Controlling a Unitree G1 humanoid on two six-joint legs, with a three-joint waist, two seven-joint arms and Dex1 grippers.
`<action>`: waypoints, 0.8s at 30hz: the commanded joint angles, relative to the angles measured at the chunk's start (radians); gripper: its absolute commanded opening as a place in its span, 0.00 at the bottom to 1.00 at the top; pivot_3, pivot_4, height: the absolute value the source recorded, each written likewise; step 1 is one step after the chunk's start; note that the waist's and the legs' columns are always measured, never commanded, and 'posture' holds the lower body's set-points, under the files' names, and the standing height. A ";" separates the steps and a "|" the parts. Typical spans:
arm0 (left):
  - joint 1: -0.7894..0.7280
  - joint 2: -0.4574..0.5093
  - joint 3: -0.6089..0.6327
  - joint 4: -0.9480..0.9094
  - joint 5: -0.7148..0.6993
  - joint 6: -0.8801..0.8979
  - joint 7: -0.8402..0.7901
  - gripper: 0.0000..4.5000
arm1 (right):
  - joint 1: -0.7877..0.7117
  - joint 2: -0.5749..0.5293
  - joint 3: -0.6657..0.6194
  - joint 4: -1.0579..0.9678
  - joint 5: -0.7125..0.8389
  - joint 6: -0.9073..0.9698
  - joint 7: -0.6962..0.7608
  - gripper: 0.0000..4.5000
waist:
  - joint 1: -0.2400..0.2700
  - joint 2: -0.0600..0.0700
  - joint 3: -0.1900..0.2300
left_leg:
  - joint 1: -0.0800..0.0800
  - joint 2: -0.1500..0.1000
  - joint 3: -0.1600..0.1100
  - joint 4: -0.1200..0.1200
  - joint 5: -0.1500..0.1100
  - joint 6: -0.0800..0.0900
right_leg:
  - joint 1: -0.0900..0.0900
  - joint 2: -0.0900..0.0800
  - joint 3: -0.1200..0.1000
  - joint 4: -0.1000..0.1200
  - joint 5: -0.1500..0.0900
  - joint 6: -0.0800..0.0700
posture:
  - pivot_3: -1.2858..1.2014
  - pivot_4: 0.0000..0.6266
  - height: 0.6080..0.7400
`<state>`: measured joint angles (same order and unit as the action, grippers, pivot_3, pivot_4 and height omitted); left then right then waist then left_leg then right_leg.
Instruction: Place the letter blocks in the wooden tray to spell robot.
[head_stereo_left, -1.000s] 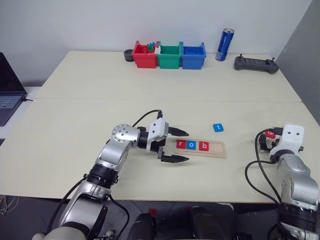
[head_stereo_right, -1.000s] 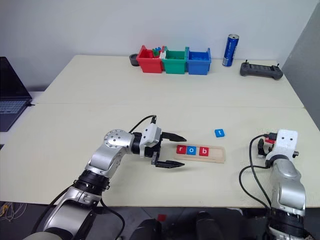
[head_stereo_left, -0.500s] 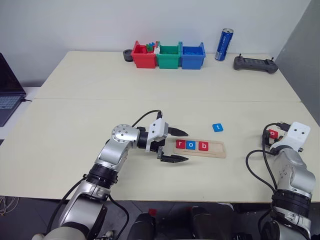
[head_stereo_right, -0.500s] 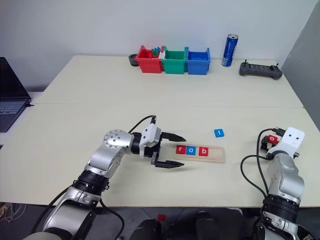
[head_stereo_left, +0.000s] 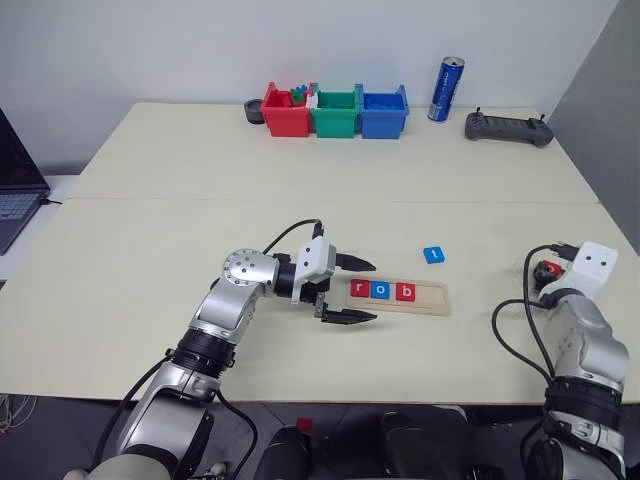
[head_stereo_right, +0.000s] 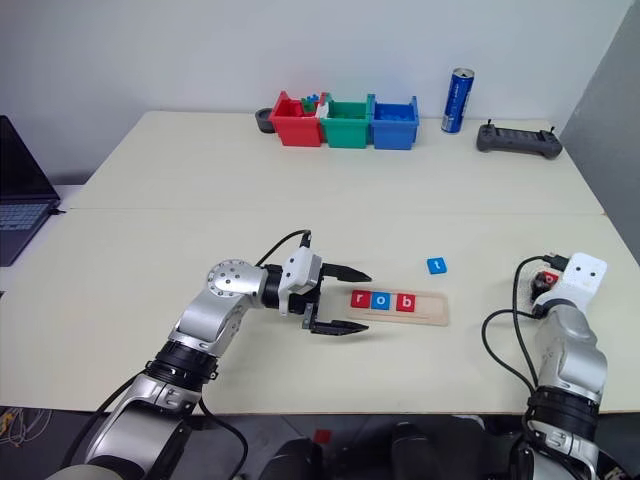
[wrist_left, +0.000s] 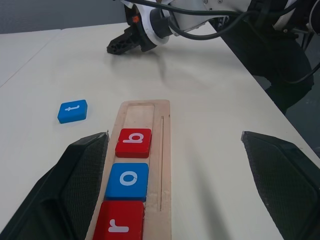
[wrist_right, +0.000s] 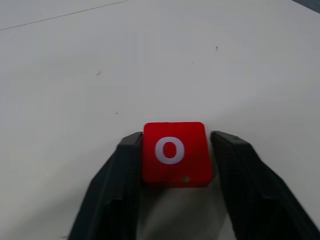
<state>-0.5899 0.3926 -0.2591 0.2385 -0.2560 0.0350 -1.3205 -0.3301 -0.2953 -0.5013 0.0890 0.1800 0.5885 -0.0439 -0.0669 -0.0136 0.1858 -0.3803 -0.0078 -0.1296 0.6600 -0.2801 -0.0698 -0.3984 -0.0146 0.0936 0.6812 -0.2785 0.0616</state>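
Tray (wrist_left: 162, 165) reads "r", "o", "b"; blue "t" (wrist_left: 72, 111) beside it; R pincer (wrist_right: 172, 155) clamped on red "o" (wrist_right: 174, 153), L pincer (head_stereo_left: 350, 291) apart.

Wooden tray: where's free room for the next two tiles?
The wooden tray is bare right of the red b. Table is open between tray and bins. Crowded at the tray's left end: left gripper.

Even, bright overhead light; soft short shadows on the counter (head_stereo_left: 300, 180). Head views sharp; right wrist view's foreground fingers blurred.
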 joint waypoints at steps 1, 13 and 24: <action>-0.014 -0.001 0.008 -0.020 -0.004 -0.013 0.001 1.00 | 0.055 -0.010 0.047 -0.107 0.025 0.087 0.040 0.33 | 0.001 0.000 0.000 | 0.000 0.000 0.000 0.000 0.000 0.000 | 0.000 0.000 0.000 0.000 0.000 0.000 | 0.52 0.24 1.00; -0.013 -0.008 0.004 -0.014 -0.004 -0.017 -0.006 1.00 | 0.325 0.136 0.173 -0.856 0.187 0.654 0.027 0.33 | 0.006 0.001 -0.001 | -0.001 0.000 -0.002 0.000 0.000 0.000 | 0.000 0.001 -0.001 0.000 0.000 0.000 | 0.52 0.24 1.00; -0.029 -0.020 0.003 0.001 -0.001 -0.018 -0.008 1.00 | 0.310 0.153 0.203 -0.858 0.131 0.695 0.012 0.49 | 0.008 0.001 -0.001 | -0.001 0.000 -0.002 0.000 0.000 0.000 | 0.000 0.000 -0.002 -0.001 0.000 0.000 | 0.52 0.24 1.00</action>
<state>-0.5972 0.3747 -0.2591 0.2460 -0.2556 0.0322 -1.3237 -0.0142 -0.1267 -0.2911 -0.7666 0.3263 1.2935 -0.0340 -0.0585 -0.0124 0.1851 -0.3811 -0.0074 -0.1315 0.6597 -0.2800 -0.0699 -0.3987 -0.0142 0.0921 0.6803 -0.2789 0.0616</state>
